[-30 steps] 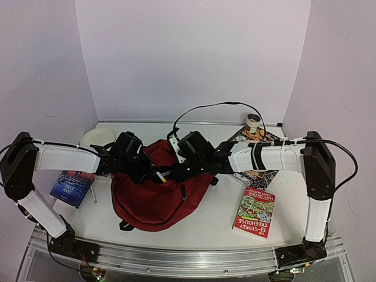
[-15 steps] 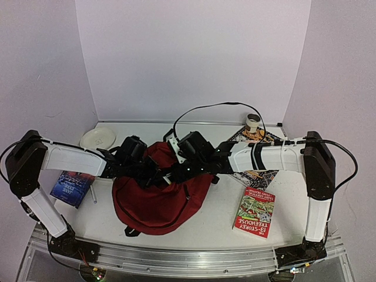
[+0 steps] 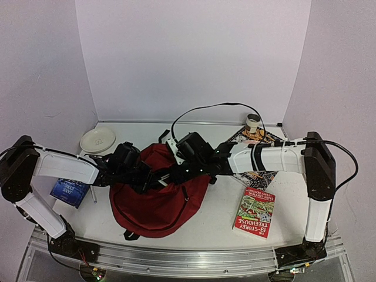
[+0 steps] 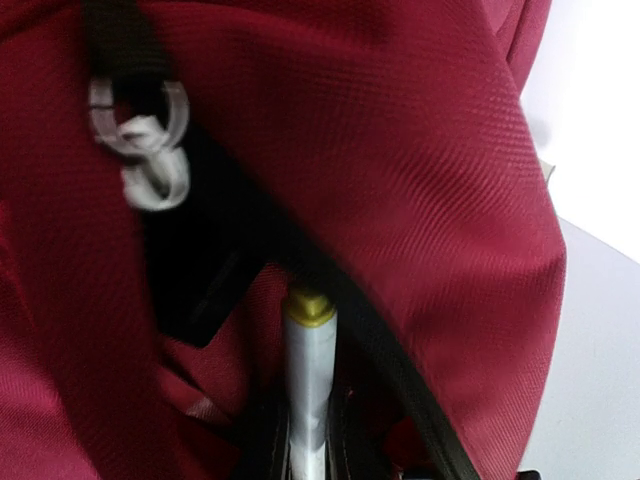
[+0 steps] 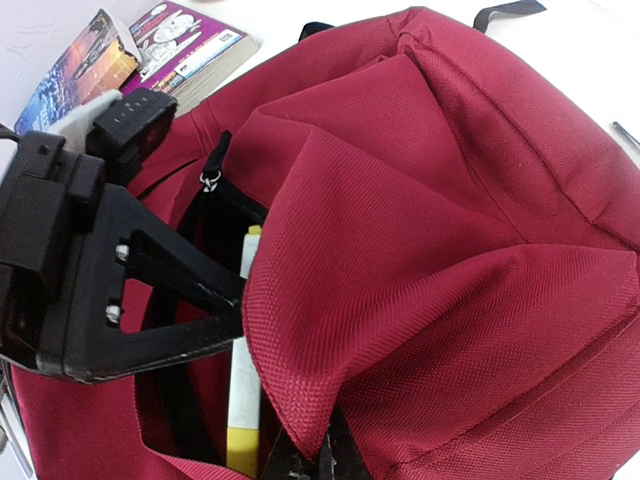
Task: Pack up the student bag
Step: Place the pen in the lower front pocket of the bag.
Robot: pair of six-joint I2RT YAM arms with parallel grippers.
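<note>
Clutter rings the student bag, which lies slumped at the middle of the white table, its dark red fabric bunched and its top opening turned toward the back wall. To the left, a blue book lies flat beneath the left forearm with a thin pen-like stick just beside it, and a white plate sits behind them near the wall. To the right, a red "13-Storey Treehouse" book lies well apart from the bag. A black-and-orange patterned flat item is partly hidden under the right forearm. A small white cylinder, cup or roll I cannot tell, stands at the back, and a black cable arcs over that area. Both arms reach in over the bag and meet at its opening. The left gripper is closed narrowly on a white marker with yellow ends, which points into the dark slot of the opening. A fold of red fabric and a black zipper edge hang across that slot on the right, and a silvery zipper pull dangles above on the left. The right gripper is fully closed, pinching the edge of the bag's red flap, which drapes over much of the marker in the right wrist view.
</note>
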